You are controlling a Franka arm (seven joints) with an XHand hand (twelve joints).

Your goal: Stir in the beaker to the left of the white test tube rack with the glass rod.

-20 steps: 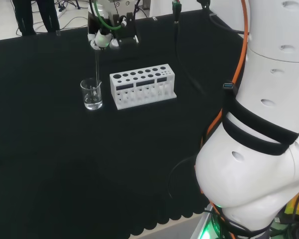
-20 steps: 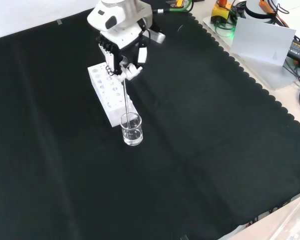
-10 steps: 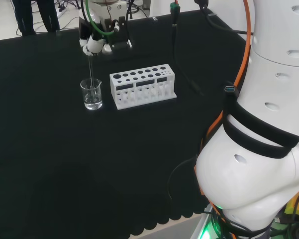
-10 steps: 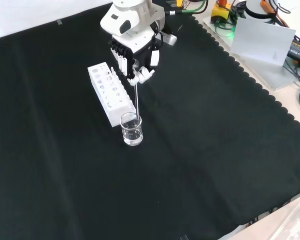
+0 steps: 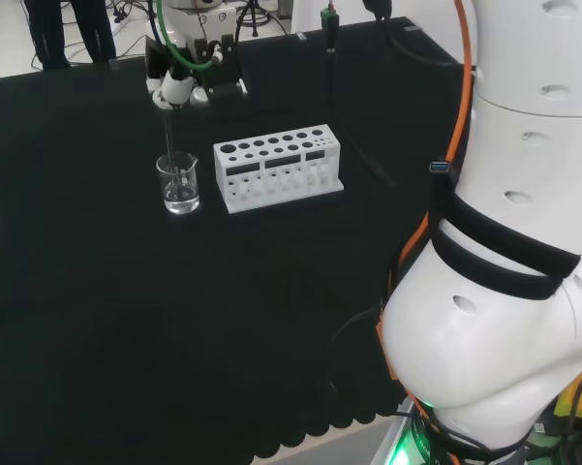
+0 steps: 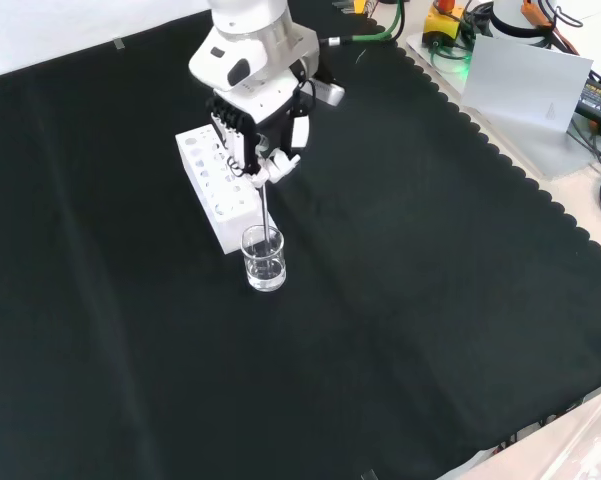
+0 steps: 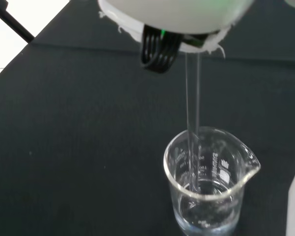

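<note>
Compared with half a second ago, the hand [image 5: 179, 85] has shifted a little left in the head view, and in the front view it has swung back left, so that it now hangs partly in front of the white test tube rack [image 6: 218, 187] instead of to its right. The glass rod [image 6: 268, 211] has changed its lean with it: a second ago its top was tipped toward the rack, and now it stands close to upright. The beaker [image 5: 177, 183] and the rack have not moved.

The hand points downward above the beaker, its fingers [image 6: 242, 137] curled and pinching the top of the rod. The rod runs straight down from the fingers, and the wrist view shows its lower part inside the beaker's mouth, reaching into a shallow layer of clear liquid at the bottom.

The beaker stands upright on the black surface [image 5: 126, 320], just left of the rack in the head view, spout toward the rack.
</note>
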